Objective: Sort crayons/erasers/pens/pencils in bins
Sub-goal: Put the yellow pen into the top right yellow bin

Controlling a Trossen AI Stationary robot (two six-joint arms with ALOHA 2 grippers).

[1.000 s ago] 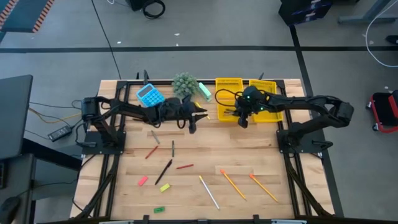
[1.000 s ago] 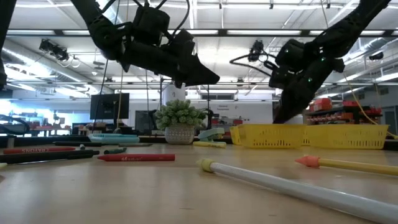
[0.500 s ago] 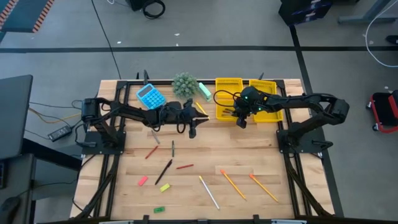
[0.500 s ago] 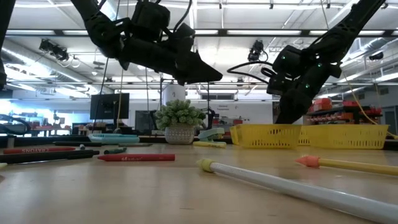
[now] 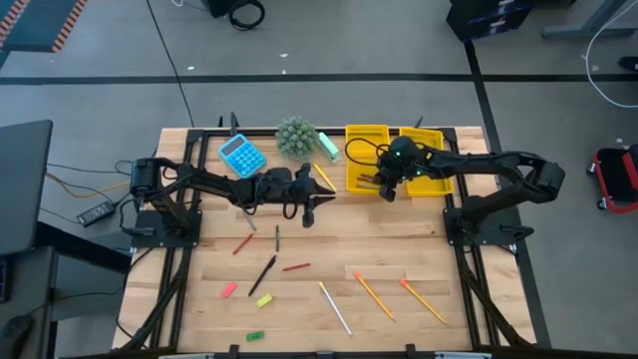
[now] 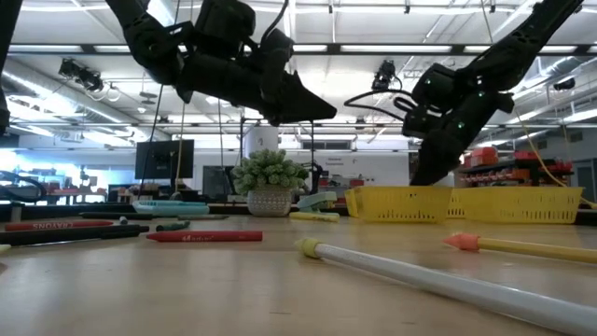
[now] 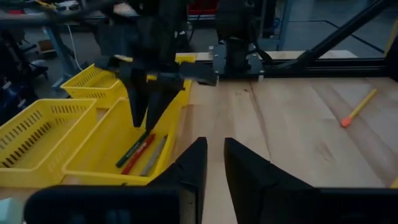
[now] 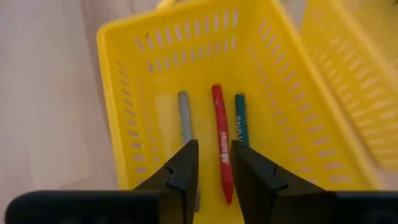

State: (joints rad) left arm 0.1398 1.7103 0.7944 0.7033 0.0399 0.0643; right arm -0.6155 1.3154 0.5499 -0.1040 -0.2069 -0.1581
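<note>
Wooden tabletop [image 5: 399, 239] carries bright yellow slotted plastic bins [image 5: 366, 160] at its far edge; the right gripper [image 5: 383, 189] hangs over one, fingers slightly apart and empty. Red, grey and teal crayons [image 8: 219, 140] lie in it. Since a second ago, this gripper has parted. The left gripper [image 5: 308, 212], nearly closed and empty, has drifted toward the near edge, above bare wood

Pale matt planked wood for the table [image 5: 319, 249], and at its far edge glossy yellow slotted plastic bins [image 8: 261, 74], one holding smooth waxy-looking crayons [image 8: 220, 142].
</note>
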